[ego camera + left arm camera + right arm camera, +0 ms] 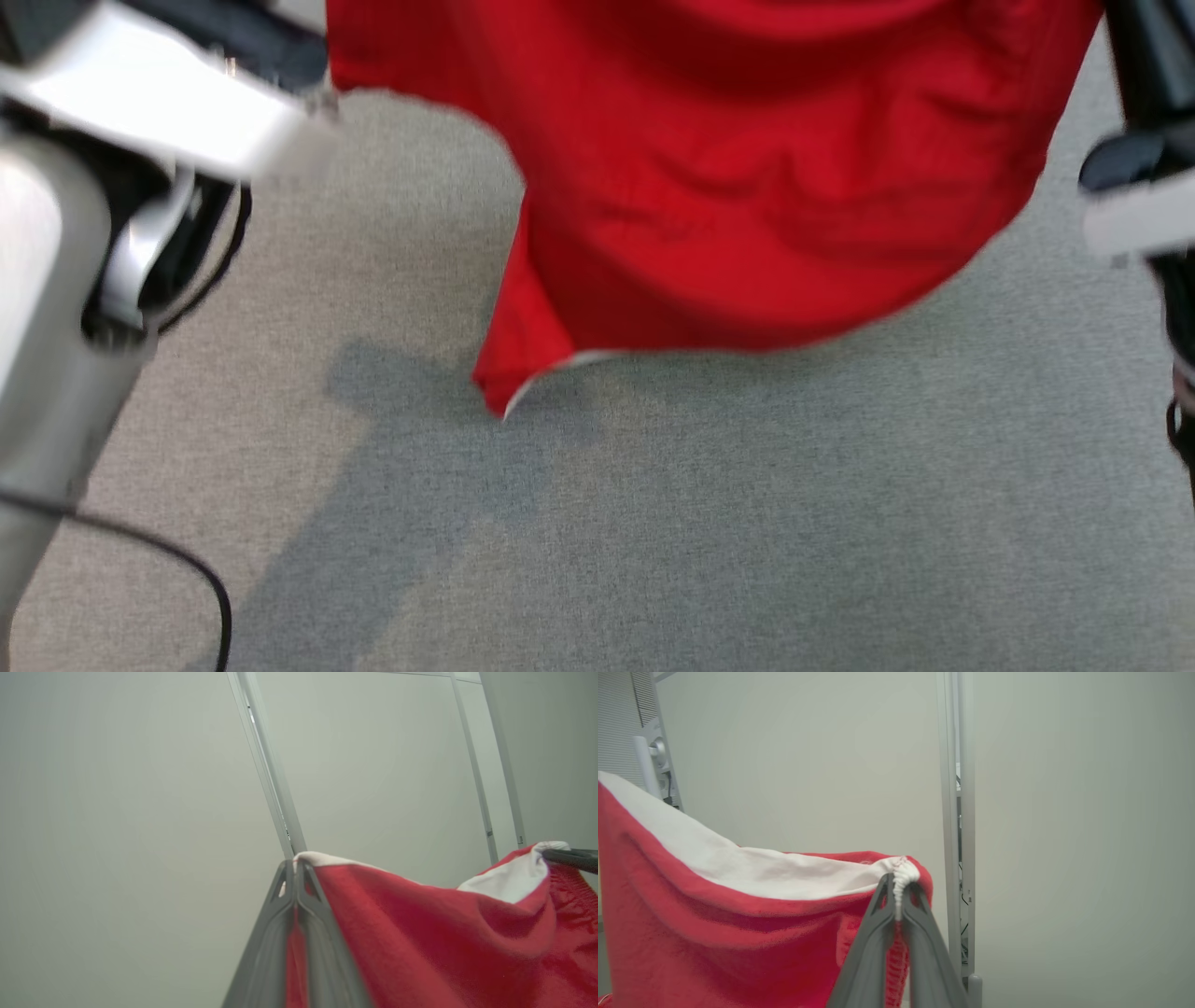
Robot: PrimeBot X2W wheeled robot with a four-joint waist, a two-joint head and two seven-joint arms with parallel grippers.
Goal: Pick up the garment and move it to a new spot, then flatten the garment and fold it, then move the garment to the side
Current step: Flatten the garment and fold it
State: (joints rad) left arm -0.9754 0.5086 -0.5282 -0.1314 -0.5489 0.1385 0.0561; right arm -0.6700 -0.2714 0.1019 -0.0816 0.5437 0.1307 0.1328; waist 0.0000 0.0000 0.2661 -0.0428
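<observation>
Here the red garment (747,187), white-lined and motion-blurred, hangs above the grey carpet (794,523), its top cut off by the head view's upper edge, one upper corner clamped in the left gripper (295,865) and the other in the right gripper (896,879), before a pale wall (117,812), with a black cable (201,579) trailing beside the left arm.

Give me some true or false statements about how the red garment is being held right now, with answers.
1. The left gripper is shut on an edge of the garment. True.
2. The right gripper is open and holds nothing. False: it is shut on a bunched white edge of the garment.
3. The garment lies spread flat on the carpet. False: it hangs down from both grippers.
4. The garment is red outside with white showing along its upper edge. True.
</observation>
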